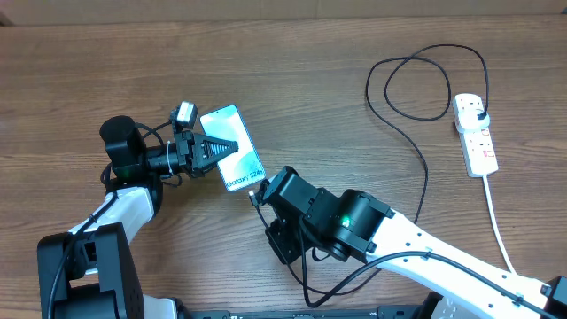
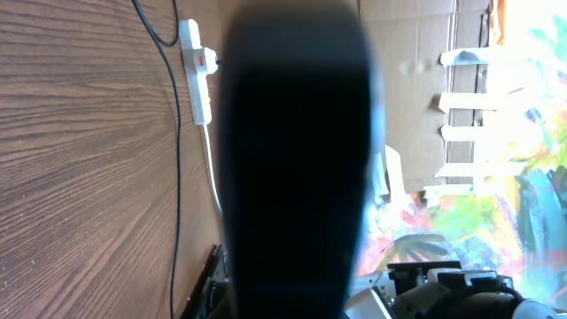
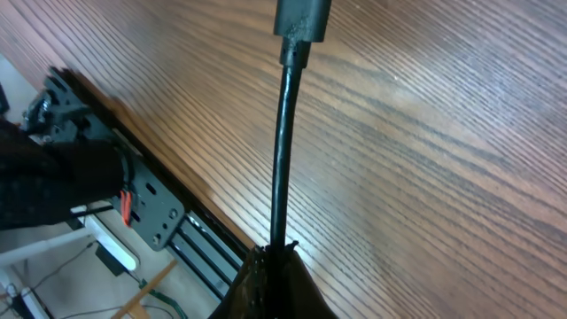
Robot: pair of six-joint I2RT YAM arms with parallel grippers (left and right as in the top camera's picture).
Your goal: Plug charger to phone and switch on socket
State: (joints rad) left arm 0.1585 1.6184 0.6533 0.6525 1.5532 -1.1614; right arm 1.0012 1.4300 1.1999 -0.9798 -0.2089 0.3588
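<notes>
The phone (image 1: 239, 167), its screen lit light blue, is held tilted above the wooden table, and my left gripper (image 1: 223, 146) is shut across it. In the left wrist view it is a dark blur (image 2: 297, 159) that fills the middle. My right gripper (image 1: 257, 192) is at the phone's bottom edge, shut on the charger cable (image 3: 282, 151) a short way behind the connector tip (image 3: 301, 18). Whether the tip is in the phone is hidden. The cable (image 1: 423, 168) loops to its black plug (image 1: 478, 109), which sits in the white socket (image 1: 479, 146) at the far right. The socket also shows in the left wrist view (image 2: 198, 84).
The socket's thick white cord (image 1: 498, 221) runs toward the front right edge. My right arm (image 1: 354, 221) lies across the front middle of the table. The table's front edge and a black rail (image 3: 168, 213) are nearer to me than my right gripper.
</notes>
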